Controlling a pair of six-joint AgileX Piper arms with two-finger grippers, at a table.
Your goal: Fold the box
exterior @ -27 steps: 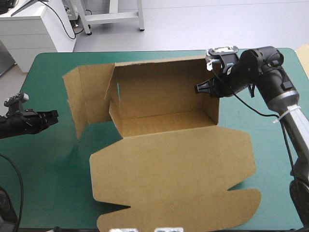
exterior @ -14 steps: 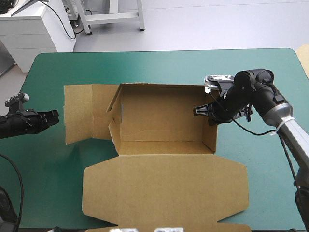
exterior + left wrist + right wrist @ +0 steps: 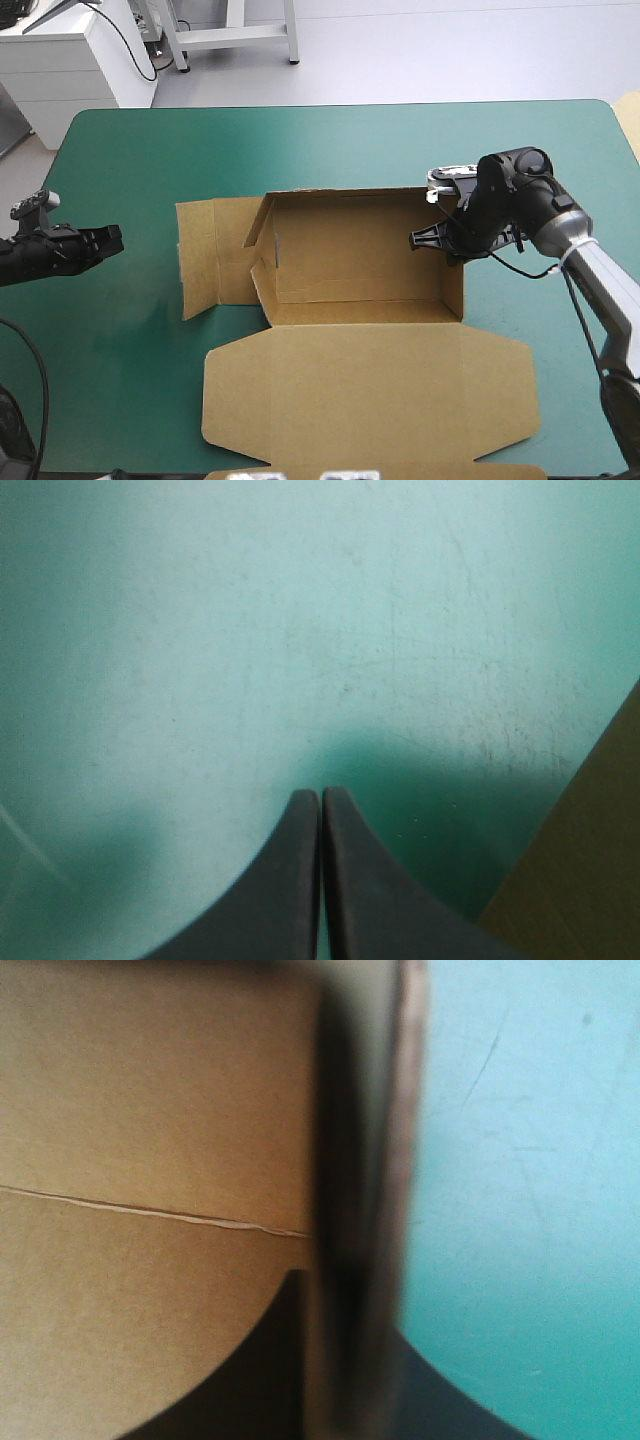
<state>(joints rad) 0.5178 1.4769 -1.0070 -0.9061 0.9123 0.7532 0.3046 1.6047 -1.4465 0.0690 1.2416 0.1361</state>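
Note:
The brown box (image 3: pixel 365 262) stands tipped up on its near side in the middle of the teal-green table, with its lid (image 3: pixel 370 395) lying flat toward the near edge and a side flap (image 3: pixel 215 258) standing upright on the left. My right gripper (image 3: pixel 422 238) is shut on the box's right wall (image 3: pixel 365 1210), which runs upright between its black fingers. My left gripper (image 3: pixel 112 237) hovers low near the table's left edge, shut and holding nothing. In the left wrist view its fingers (image 3: pixel 320 880) meet over bare cover, with a corner of the box (image 3: pixel 580 860) off to one side.
Teal-green cover (image 3: pixel 330 145) lies bare beyond the box toward the far edge. A white cabinet (image 3: pixel 70 60) stands past the table's far left corner.
The right gripper has pulled the box down and toward the near right. The box and left flap are still tipped up, not yet flat on the table. The left arm barely moved.

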